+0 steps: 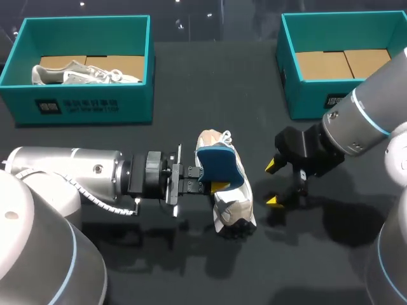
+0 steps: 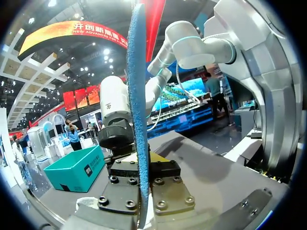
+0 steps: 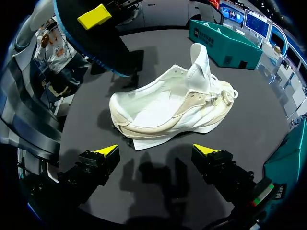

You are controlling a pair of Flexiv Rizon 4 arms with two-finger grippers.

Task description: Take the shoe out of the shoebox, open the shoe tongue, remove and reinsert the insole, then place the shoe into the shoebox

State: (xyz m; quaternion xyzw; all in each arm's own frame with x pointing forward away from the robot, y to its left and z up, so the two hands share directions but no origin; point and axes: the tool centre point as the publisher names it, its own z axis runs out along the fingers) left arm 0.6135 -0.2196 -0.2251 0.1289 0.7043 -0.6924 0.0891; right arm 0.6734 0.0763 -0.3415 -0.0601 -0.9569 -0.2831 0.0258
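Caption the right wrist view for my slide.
Open right gripper faces the white shoe; left gripper holds the blue insole.

White-and-beige mesh sneaker [image 1: 230,204] stands on its sole mid-table, tongue raised. Blue foam insole [image 1: 219,166] is out of it, on edge just above. Left teal cardboard shoebox [image 1: 82,101], at far edge, holds a second pale shoe [image 1: 76,75]. Right teal cardboard shoebox [image 1: 305,95] sits well apart.

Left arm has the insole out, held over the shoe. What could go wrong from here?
The left fingers grip the insole near one edge, so it could twist or slip during reinsertion. The shoe sits unheld on the table, the right fingers open and clear of it, so pushing the insole in may shove or tip it.
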